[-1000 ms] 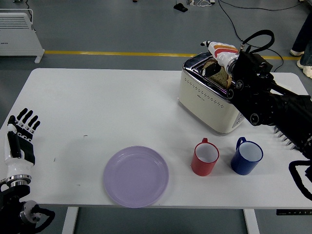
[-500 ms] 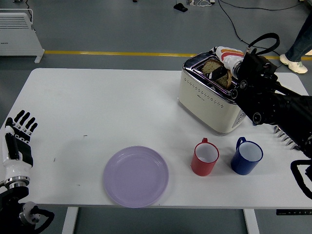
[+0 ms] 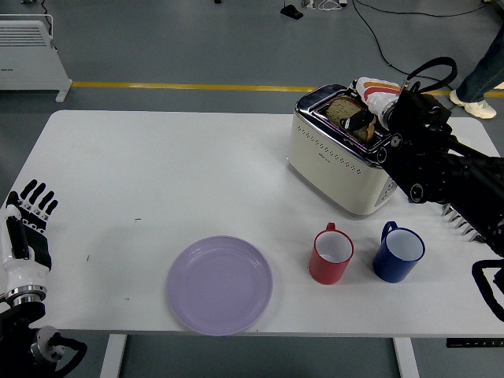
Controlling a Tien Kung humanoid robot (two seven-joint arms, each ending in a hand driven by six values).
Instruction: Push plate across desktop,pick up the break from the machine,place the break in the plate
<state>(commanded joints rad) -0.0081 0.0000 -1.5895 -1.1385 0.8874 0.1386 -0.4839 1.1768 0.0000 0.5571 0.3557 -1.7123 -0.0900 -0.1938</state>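
Here, the bread [image 3: 345, 112] is seen standing up out of the slot of the cream toaster [image 3: 337, 161], which is set at about two o'clock on the white tabletop [image 3: 157, 181]. The right hand [image 3: 376, 118] is held at the toaster's top, immediately at three o'clock of the slice, with fingertips touching it; whether it is gripped cannot be told. The lilac plate [image 3: 220, 284] is placed near the front edge at six o'clock, well apart from the toaster. A red mug [image 3: 331, 254] and a blue mug [image 3: 398, 252] are set side by side at four o'clock. The left hand [image 3: 27, 236] is held above the eight o'clock edge, fingers extended and empty. Grey flooring with a yellow line [image 3: 181, 85] and a white heater [image 3: 30, 47] is seen beyond.
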